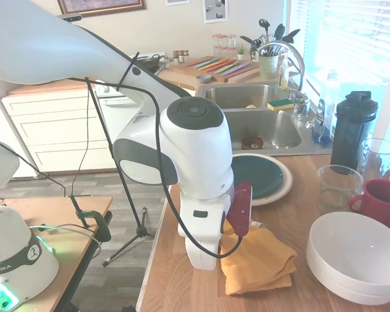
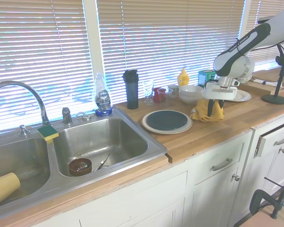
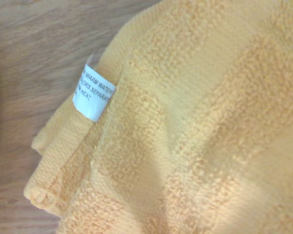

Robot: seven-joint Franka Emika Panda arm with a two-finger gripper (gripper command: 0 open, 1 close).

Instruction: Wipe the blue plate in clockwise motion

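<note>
Yellow cloth [image 2: 207, 109] lies bunched under the claw [image 2: 213, 108], whose grip state cannot be told.

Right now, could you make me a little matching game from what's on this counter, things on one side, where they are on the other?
Things:
1. blue plate
2. yellow cloth
3. green sponge
4. red mug

Places:
A. on the sink's divider, by the faucet
B. beside the white bowls
C. on the cream plate
D. bunched on the wooden counter under the robot's wrist

Pairs: 1-C, 2-D, 3-A, 4-B
</note>
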